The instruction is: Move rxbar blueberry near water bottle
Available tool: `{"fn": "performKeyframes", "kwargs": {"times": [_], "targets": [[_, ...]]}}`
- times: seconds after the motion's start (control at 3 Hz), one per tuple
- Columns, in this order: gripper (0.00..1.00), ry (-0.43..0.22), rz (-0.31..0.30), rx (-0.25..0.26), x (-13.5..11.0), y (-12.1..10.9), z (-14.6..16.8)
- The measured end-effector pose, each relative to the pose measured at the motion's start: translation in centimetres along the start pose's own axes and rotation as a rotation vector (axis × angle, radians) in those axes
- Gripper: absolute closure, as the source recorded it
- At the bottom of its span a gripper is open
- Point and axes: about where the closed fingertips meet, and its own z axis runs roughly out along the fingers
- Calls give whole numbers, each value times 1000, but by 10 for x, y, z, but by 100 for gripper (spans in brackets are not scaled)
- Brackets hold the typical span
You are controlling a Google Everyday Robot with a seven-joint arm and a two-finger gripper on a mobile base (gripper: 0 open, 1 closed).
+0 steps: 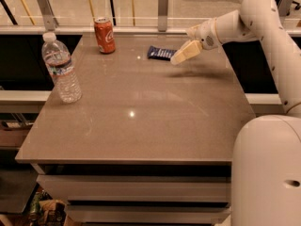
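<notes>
The rxbar blueberry (162,53) lay flat on the tabletop (141,126), close to the far edge and about midway along it, its long side running roughly parallel with that edge. Just beside its right end hung the end effector (178,58), pointed downward and leftward at the bar as if lined up for a pick. It was open and not yet touching the wrapper, and the bar looked to be resting on the tabletop, not lifted. The slanted approach probably suited so thin a bar, which offers little height to take hold of and may slide on the smooth, glossy surface if nudged from the side. The arm (244,22) reached in from beyond the right edge, bent over the far right corner, which kept it clear of everything else standing there. A red soda can (104,35) stood upright near the far left corner, between the bar and the goal, so a straight carry along the far edge would likely pass close to it. The water bottle (61,69) stood upright by the left edge, nearer than the can and well apart from the bar; bare tabletop to its right and front appeared to leave room for setting the bar down. The task seemed barely begun, with the grasp not yet secured.
</notes>
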Motion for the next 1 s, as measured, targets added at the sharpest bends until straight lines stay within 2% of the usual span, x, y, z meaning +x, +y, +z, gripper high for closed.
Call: {"fn": "performKeyframes", "kwargs": {"times": [1.0], "targets": [[0,54,2,-43,7,8,21]]}}
